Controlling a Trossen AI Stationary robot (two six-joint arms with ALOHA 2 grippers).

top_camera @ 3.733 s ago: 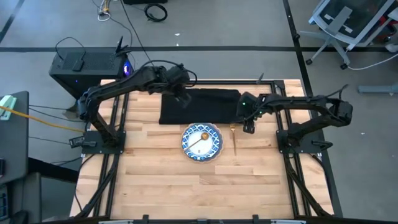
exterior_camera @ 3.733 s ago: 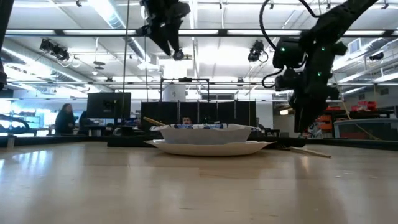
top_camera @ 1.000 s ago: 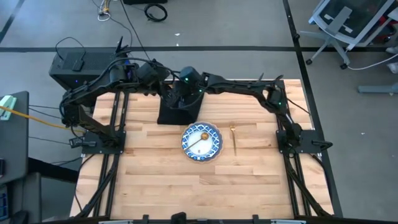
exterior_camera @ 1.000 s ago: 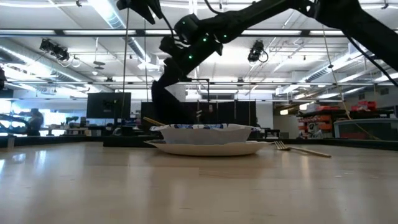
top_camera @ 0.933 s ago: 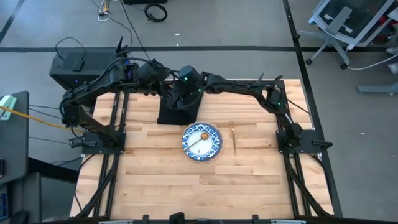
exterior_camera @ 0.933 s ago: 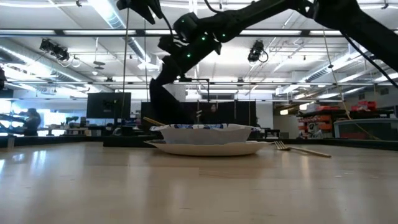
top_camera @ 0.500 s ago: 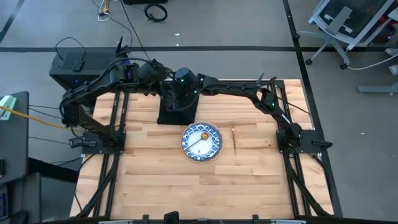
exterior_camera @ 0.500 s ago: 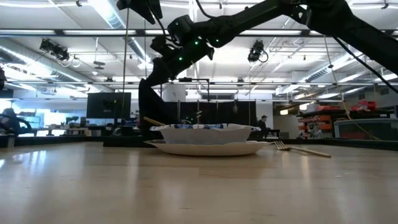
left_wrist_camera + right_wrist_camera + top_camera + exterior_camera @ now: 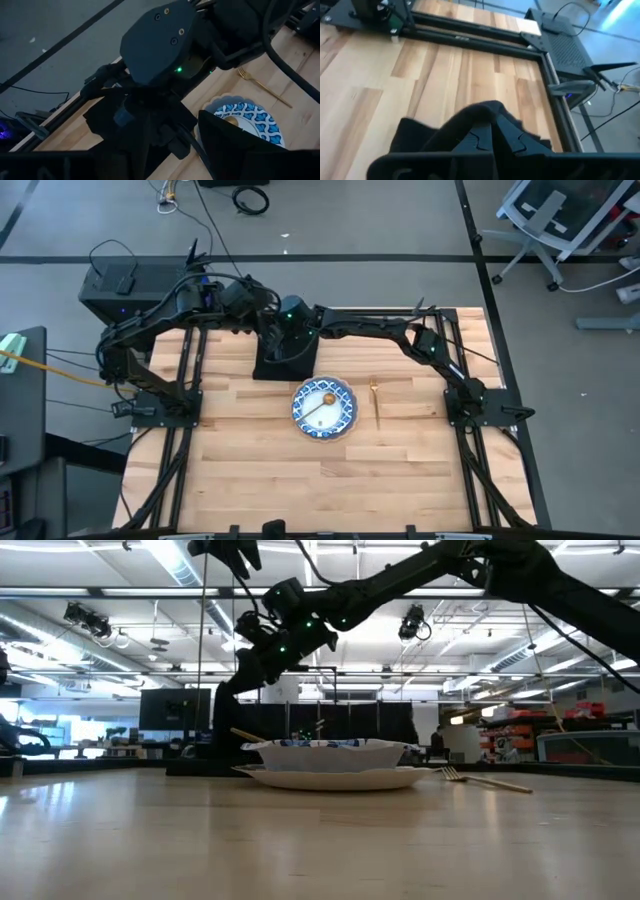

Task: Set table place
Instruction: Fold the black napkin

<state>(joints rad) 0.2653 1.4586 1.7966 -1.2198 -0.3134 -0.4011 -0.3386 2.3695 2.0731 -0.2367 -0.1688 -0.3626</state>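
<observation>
In the high view, the right gripper [image 9: 283,340] was stretched far across the table [image 9: 300,470] and was placed over the black napkin [image 9: 285,365], which was being folded over to the left, behind the patterned dish [image 9: 323,406]; the fork [image 9: 377,405] lay well apart from it, beside the dish, and the spoon [image 9: 318,408] rested in the dish. The left gripper [image 9: 262,320] was held close beside the right one, above the far edge of the cloth. In the low view, a dark fold of the napkin [image 9: 222,725] was seen hanging down under the right gripper [image 9: 252,658], so the cloth was judged to be pinched and lifted. In the left wrist view, the right arm's wrist filled the picture and cloth was draped below it. In the right wrist view, the fingers [image 9: 485,135] were closed on a raised ridge of cloth. To do the fold well, the held edge should be carried low and slowly and laid down flat, clear of the plate [image 9: 330,778].
</observation>
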